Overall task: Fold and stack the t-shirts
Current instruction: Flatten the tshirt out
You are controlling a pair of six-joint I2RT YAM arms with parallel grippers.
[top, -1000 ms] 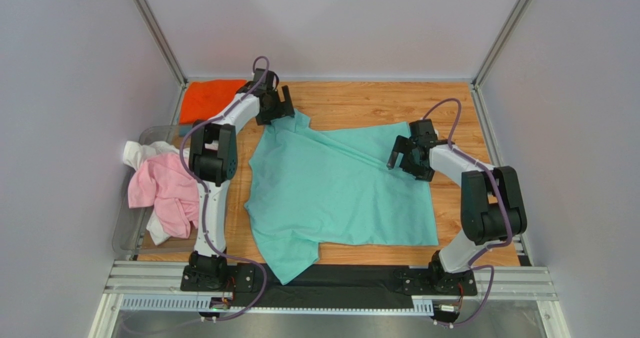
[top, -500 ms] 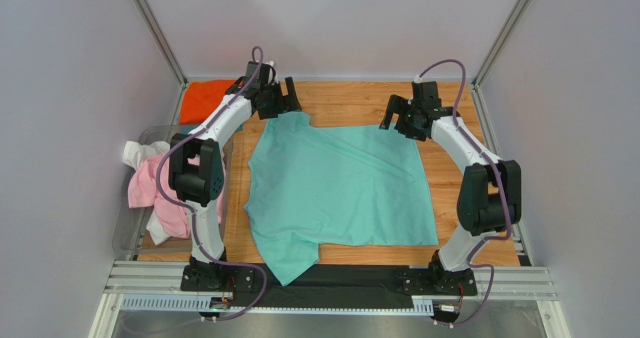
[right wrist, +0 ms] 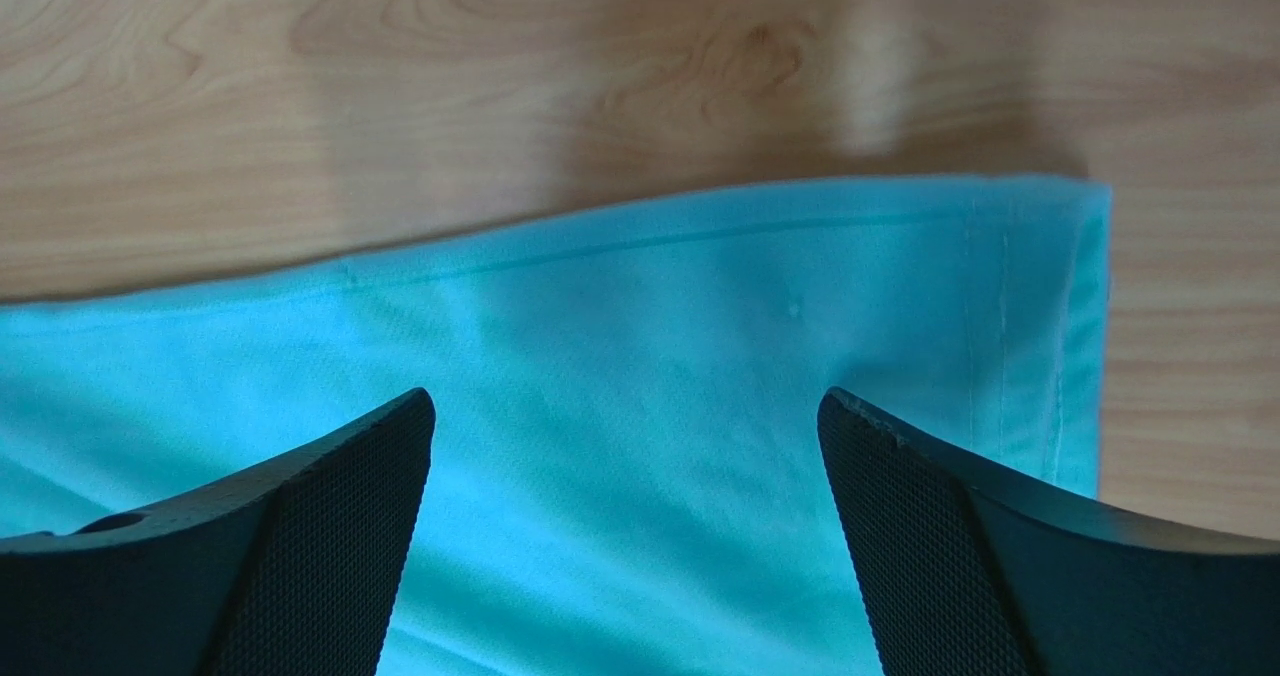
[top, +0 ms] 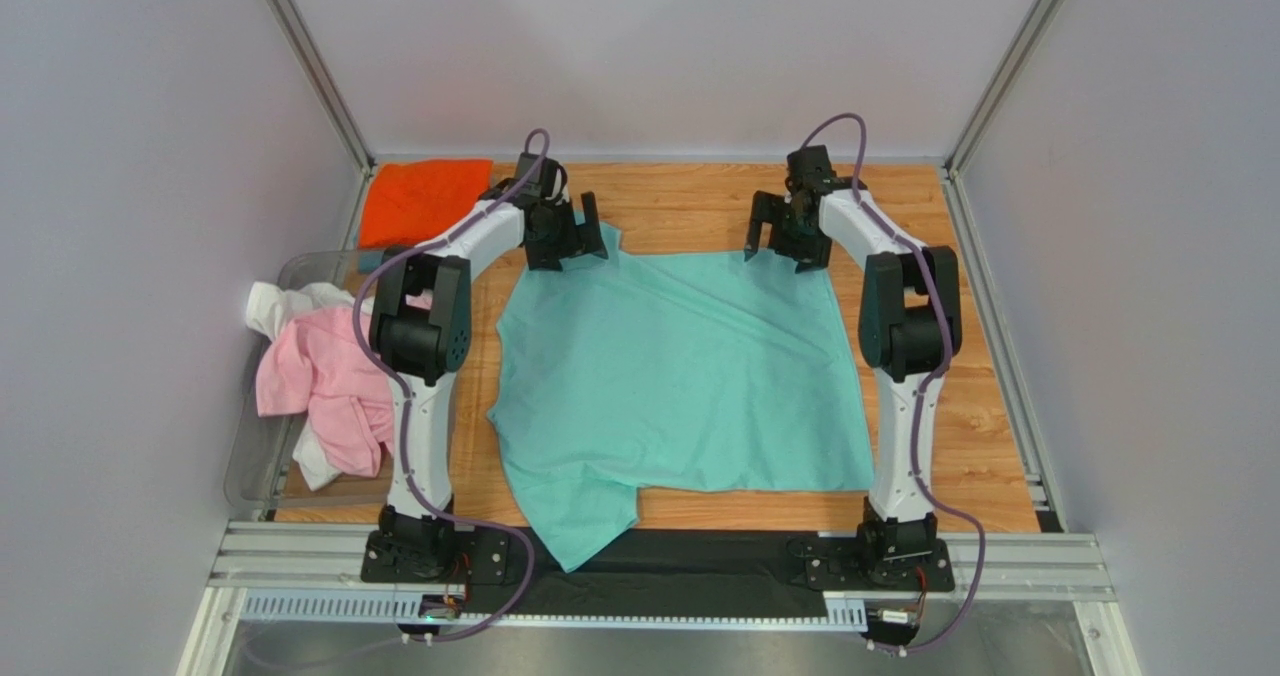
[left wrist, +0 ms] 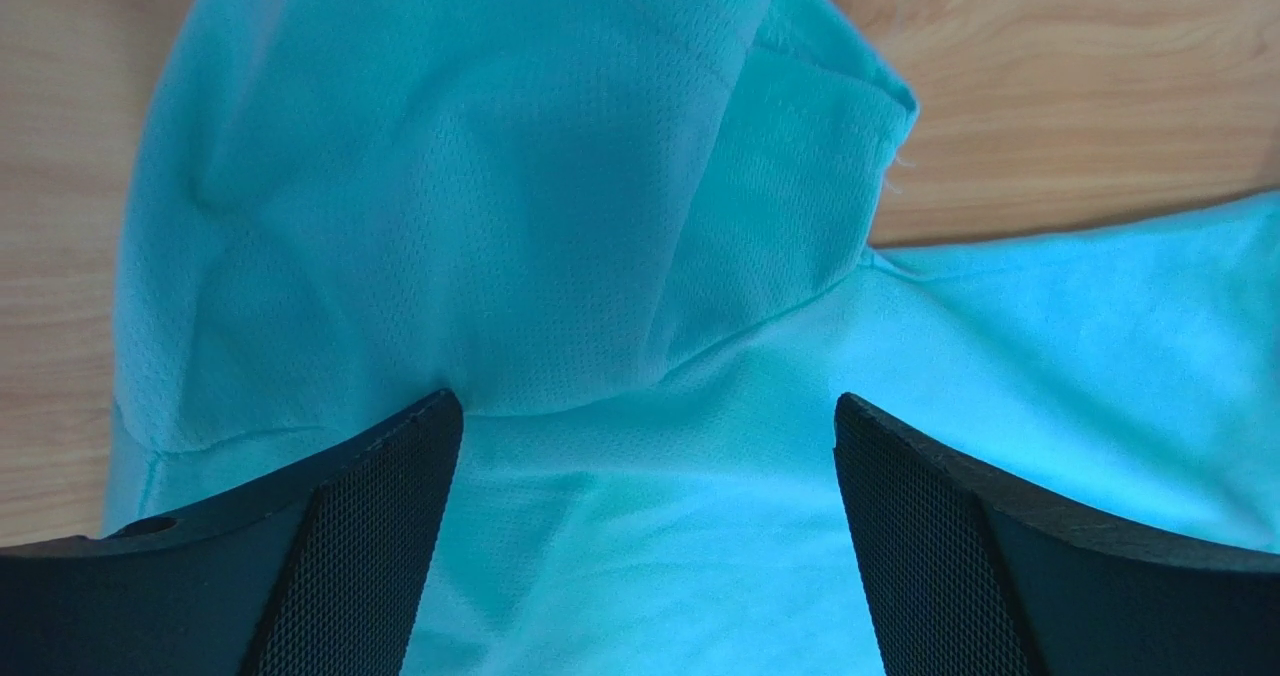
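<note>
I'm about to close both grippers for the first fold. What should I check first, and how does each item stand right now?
1. The left gripper is open: ok.
2. The right gripper is open: ok.
3. The right gripper is over the far right corner of the mint-green shirt, with the cloth flat there: ok.
4. Cloth flat under the left gripper: not ok, that far left corner is folded over and bunched.
5. Either gripper low enough to pinch cloth: cannot tell.
6. Shirt wholly on the wood: not ok, the near sleeve lies over the black front strip.
</note>
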